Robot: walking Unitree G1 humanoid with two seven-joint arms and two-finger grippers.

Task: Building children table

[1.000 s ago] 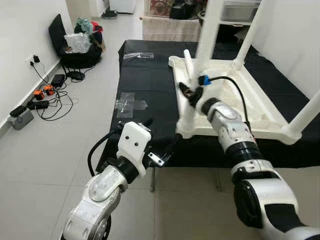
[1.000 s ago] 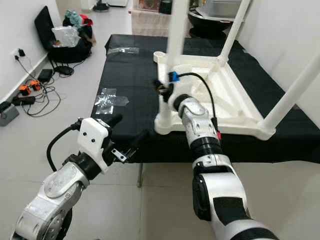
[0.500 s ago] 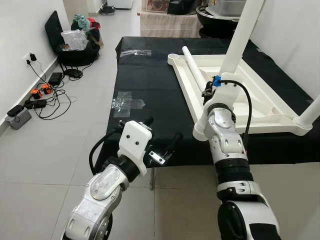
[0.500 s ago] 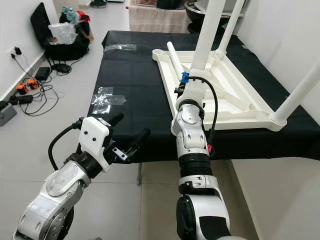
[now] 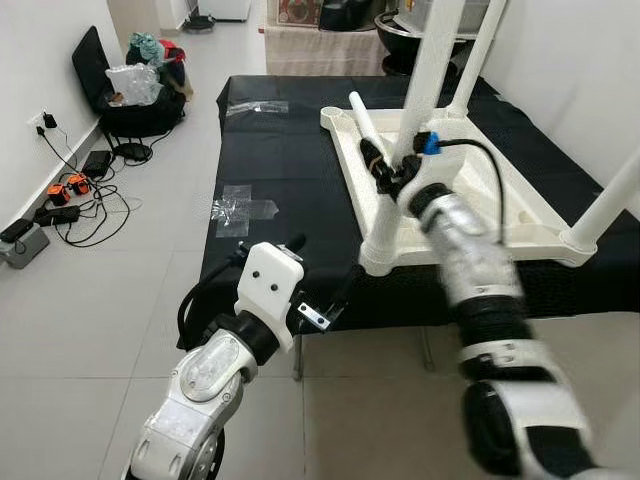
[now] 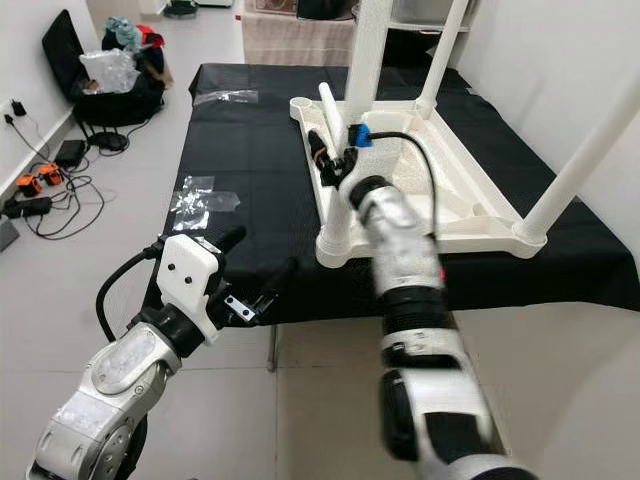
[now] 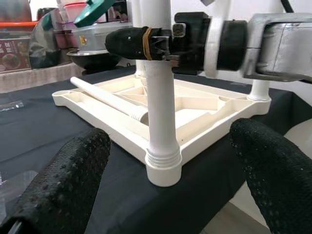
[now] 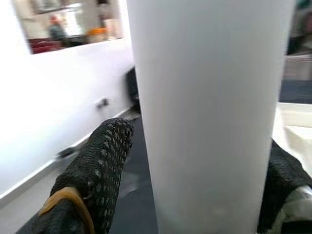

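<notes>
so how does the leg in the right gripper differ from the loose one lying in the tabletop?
The gripped leg stands upright, seated in the near corner socket of the upside-down tabletop; the loose leg lies flat inside the frame, unattached. The right gripper has its fingers around the gripped leg; nothing touches the loose one. Both are plain white round tubes of similar thickness.

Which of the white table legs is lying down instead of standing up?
The loose leg lying flat inside the upturned tabletop, along its left edge. The others stand upright in corner sockets, one gripped by the right claw.
</notes>
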